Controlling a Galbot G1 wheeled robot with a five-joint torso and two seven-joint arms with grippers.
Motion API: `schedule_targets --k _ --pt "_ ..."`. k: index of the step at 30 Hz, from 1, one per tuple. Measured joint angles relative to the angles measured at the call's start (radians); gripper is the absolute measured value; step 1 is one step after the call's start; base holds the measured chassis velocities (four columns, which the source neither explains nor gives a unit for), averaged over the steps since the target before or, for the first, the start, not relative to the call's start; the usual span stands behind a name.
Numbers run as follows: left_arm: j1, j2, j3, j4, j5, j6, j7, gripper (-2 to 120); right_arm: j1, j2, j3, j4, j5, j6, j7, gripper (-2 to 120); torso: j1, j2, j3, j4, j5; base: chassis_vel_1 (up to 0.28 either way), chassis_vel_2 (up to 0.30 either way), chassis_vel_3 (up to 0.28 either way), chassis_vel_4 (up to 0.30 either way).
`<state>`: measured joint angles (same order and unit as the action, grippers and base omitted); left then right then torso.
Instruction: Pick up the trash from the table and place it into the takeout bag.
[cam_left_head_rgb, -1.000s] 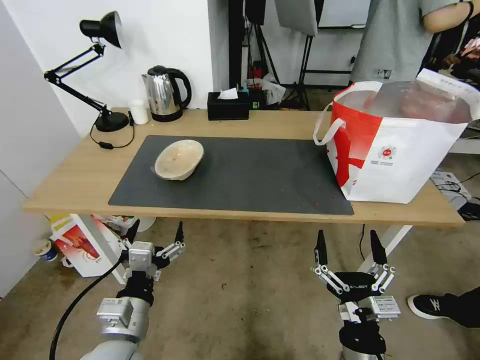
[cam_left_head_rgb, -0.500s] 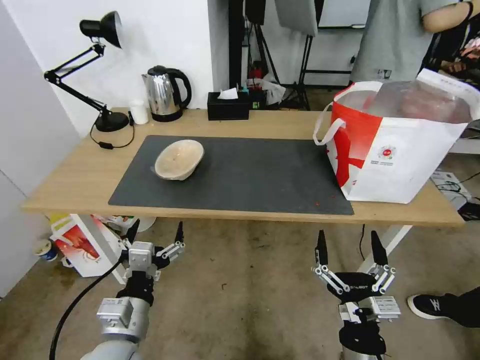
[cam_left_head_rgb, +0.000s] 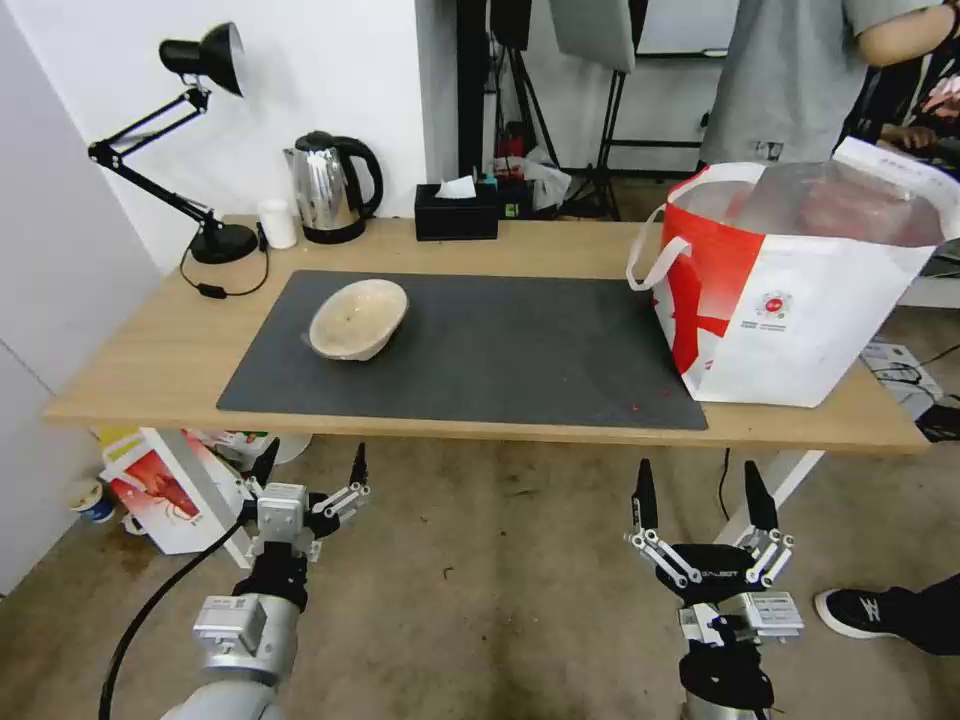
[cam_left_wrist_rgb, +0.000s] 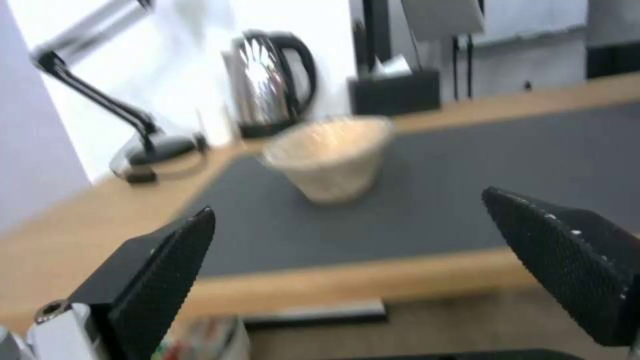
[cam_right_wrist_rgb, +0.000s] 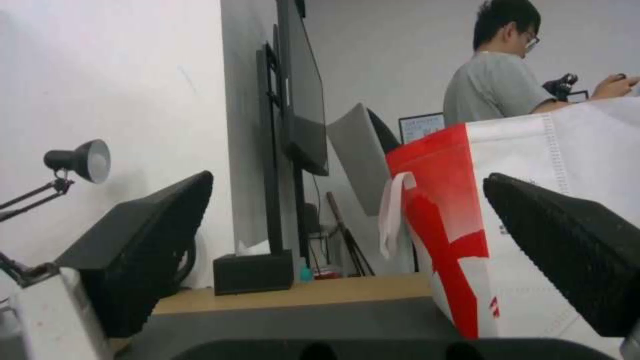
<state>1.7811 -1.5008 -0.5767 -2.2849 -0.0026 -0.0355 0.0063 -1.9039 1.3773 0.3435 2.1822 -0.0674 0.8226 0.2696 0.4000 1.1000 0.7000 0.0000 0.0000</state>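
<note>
Barely anything has shifted over the last second: the left pincer (cam_left_head_rgb: 310, 468) remains low in front of the surface (cam_left_head_rgb: 140, 370), below its near edge, fingers spread wide and holding nothing. Its wrist view now looks across the dark mat (cam_left_wrist_rgb: 467, 175) at the shallow beige bowl (cam_left_wrist_rgb: 330, 155). That bowl (cam_left_head_rgb: 358, 317) sits tilted on the left part of the mat (cam_left_head_rgb: 520, 350), in the same spot as before, untouched. Further right, the right pincer (cam_left_head_rgb: 700, 495) has shifted very slightly to the right, also wide open and empty, under the near edge. At the far right the takeout bag (cam_left_head_rgb: 800, 300) stands open on the surface. Judging by this, the bowl looks like the last piece left to collect, and no reach has started
</note>
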Motion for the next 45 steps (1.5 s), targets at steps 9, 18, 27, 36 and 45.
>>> schedule_targets --k 9,18,27,36,45 --pt "-0.11 -0.007 -0.155 0.089 -0.029 -0.216 0.043 100 0.0 0.0 0.0 0.0 0.0 0.0 0.0 100 0.0 0.0 0.0 -0.0001 -0.0001 0.0 0.0 0.0 0.0" --pt "-0.196 -0.018 -0.321 0.137 -0.075 -0.425 0.099 100 0.0 0.0 0.001 0.0 0.001 0.0 0.0 100 0.0 0.0 0.0 -0.0002 -0.001 0.0 0.0 0.0 0.0" --pt "-0.186 -0.01 -0.467 0.012 -0.146 -0.553 0.214 100 0.0 0.0 0.0 0.0 0.001 0.0 0.0 100 0.0 0.0 0.0 -0.0002 -0.0004 0.0 0.0 0.0 0.0" --pt "-0.206 0.094 -0.461 0.007 -0.125 -0.5 0.238 100 0.0 0.0 0.0 0.0 0.001 0.0 0.0 100 0.0 0.0 0.0 0.0 0.0 0.0 0.0 0.0 0.0" --pt "-0.231 0.108 -0.403 0.044 -0.109 -0.491 0.262 100 0.0 0.0 0.0 0.0 0.001 0.0 0.0 100 0.0 0.0 0.0 0.0 -0.0001 0.0 0.0 0.0 0.0"
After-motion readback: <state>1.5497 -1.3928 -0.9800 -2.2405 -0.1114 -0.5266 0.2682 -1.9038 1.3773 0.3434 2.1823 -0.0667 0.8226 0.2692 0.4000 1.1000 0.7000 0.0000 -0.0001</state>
